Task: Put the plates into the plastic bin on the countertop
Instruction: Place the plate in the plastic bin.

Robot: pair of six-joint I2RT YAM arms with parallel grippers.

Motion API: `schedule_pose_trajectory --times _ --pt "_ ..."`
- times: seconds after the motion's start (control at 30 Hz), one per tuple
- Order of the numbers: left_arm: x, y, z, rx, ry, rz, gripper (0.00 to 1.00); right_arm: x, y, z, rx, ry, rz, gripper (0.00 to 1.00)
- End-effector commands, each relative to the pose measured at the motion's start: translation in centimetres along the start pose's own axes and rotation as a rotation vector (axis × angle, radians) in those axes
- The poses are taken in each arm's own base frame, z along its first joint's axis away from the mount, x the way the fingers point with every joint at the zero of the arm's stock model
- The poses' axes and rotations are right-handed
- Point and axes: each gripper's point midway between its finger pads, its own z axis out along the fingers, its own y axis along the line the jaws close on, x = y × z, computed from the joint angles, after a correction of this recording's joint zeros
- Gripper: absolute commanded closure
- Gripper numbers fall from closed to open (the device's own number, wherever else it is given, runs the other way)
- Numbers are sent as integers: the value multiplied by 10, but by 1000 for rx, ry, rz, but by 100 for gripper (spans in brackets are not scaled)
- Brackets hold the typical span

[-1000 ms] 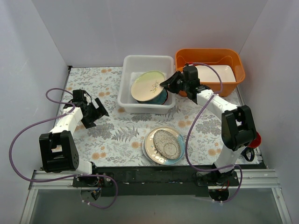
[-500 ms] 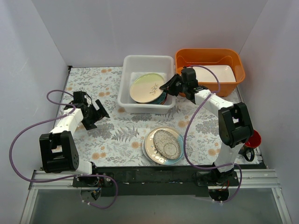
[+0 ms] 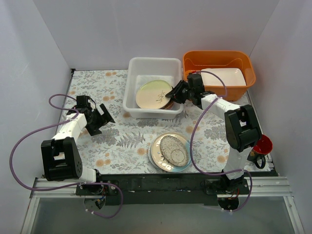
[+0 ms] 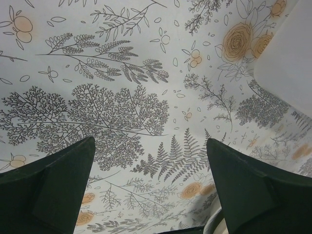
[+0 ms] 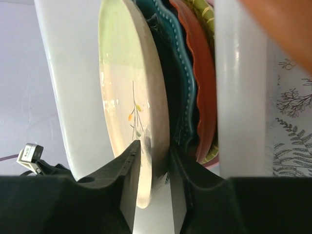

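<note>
The right tool [image 5: 153, 146] pinches the rim of the cream plate [image 3: 153, 94], which sits inside the plastic bin [image 3: 146, 64] ahead of it. The left tool [image 4: 150, 141] gapes empty above the tabletop [image 4: 122, 73].

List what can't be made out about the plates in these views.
- Plates under the cream plate in the plastic bin: top view, it covers them; right wrist shows only edges, so no count.
- Plates beneath the speckled plate: top view, it covers all but their rims.
- Red cup: top view, the right arm hides part.
</note>
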Motion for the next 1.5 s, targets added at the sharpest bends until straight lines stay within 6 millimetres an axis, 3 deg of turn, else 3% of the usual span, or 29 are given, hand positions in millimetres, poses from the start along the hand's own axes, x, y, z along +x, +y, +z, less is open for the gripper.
schedule_pose_trajectory --times 0.0,0.23,0.57,0.67,0.8,1.03,1.07,1.1,1.47 --pt "-10 -11 -16 53 -57 17 2 11 -20 5 50 41 -36 60" --pt "-10 -12 -24 47 -67 24 2 6 -8 -9 25 8 -53 44" --pt "-8 -11 -26 45 -66 18 2 -7 13 -33 11 -47 -94 37" --pt "-10 -14 -28 58 -73 15 2 -12 18 -40 11 -73 -107 31" --pt "-10 -17 -28 72 -70 15 2 -19 33 -52 -21 -104 -125 22" --pt "-10 -19 -30 78 -70 18 2 -33 65 -70 -94 -152 -156 18" --pt "-11 -19 -32 80 -74 19 2 -33 68 -71 -101 -152 -158 16" --pt "-10 -19 -33 78 -74 20 2 -33 71 -72 -106 -152 -161 7" --pt "-13 -26 -43 97 -73 49 2 -27 73 -78 -128 -139 -171 7"
